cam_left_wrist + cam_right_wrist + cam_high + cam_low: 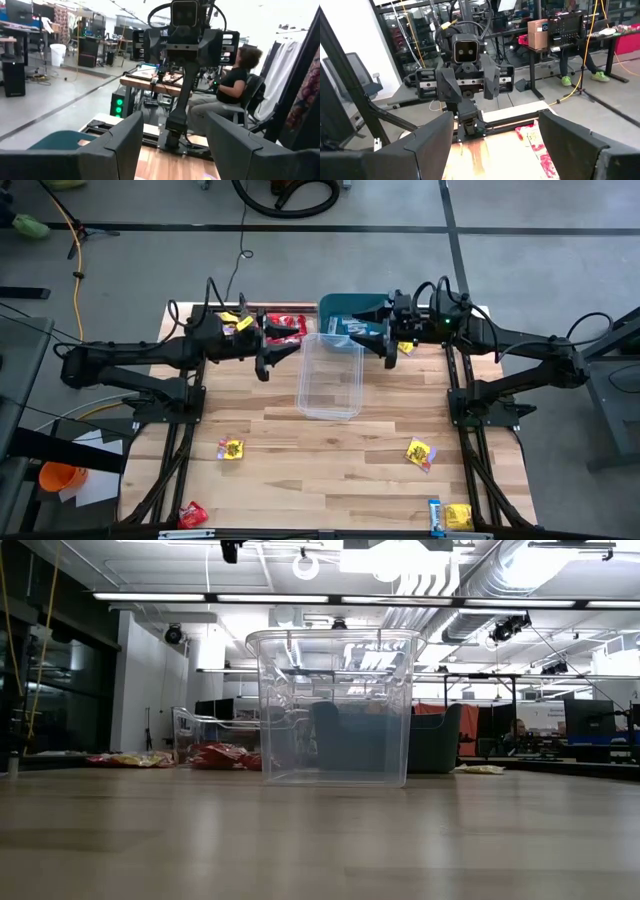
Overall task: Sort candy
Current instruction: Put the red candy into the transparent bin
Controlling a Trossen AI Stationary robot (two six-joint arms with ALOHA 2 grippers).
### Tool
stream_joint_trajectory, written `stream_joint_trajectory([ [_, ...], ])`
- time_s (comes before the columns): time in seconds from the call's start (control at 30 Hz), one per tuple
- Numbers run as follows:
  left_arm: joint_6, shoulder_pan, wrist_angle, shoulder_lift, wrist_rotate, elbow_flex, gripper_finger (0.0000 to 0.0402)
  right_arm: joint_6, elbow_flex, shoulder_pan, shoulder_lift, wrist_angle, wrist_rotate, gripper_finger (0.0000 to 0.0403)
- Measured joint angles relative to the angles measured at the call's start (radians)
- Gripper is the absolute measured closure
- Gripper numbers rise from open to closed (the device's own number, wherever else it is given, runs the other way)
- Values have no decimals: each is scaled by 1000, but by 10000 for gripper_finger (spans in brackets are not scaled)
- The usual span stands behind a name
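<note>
Stretched level from the left over the back of the counter, left end effector with fingers spread, empty, just beside the clear tub. Mirrored from the right, right end effector likewise spread and empty, over what looks like a teal bin. Scattered along the front edge, candy, with more red packets behind the left arm.

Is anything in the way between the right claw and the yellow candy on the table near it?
Nothing visible blocks it. The right claw is open over the table's far side, next to the teal bin. The yellow candy lies on bare wood nearer the front, and the clear tub stands off to the side.
</note>
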State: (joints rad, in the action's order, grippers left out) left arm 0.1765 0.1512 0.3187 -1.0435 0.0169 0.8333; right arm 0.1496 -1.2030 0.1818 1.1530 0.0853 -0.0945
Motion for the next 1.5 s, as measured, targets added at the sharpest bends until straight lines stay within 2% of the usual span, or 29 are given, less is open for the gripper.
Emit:
stream_joint_trajectory([
  [0.27, -4, 1, 0, 0, 4, 0, 206, -63, 0, 0, 0, 0, 1, 114],
  [0.83, 29, 1, 0, 1, 15, 0, 207, -61, 0, 0, 0, 0, 1, 114],
  [0.9, 91, 1, -13, 10, 74, 0, 207, -52, 0, 0, 0, 0, 1, 114],
  [1.07, 287, -18, -118, 49, 325, 1, 207, -35, 0, 0, 0, 1, 5, 114],
  [1.17, 426, -79, -308, 73, 416, 1, 207, -37, 0, 0, 0, 7, 4, 114],
  [1.23, 522, -157, -458, 78, 426, 1, 207, -38, 0, 1, 0, 15, 4, 114],
  [1.43, 845, -516, -870, 28, 423, 0, 207, -45, 0, 2, 0, 82, 5, 114],
  [1.5, 982, -636, -947, -17, 422, 0, 207, -45, 0, 2, 0, 116, 13, 114],
])
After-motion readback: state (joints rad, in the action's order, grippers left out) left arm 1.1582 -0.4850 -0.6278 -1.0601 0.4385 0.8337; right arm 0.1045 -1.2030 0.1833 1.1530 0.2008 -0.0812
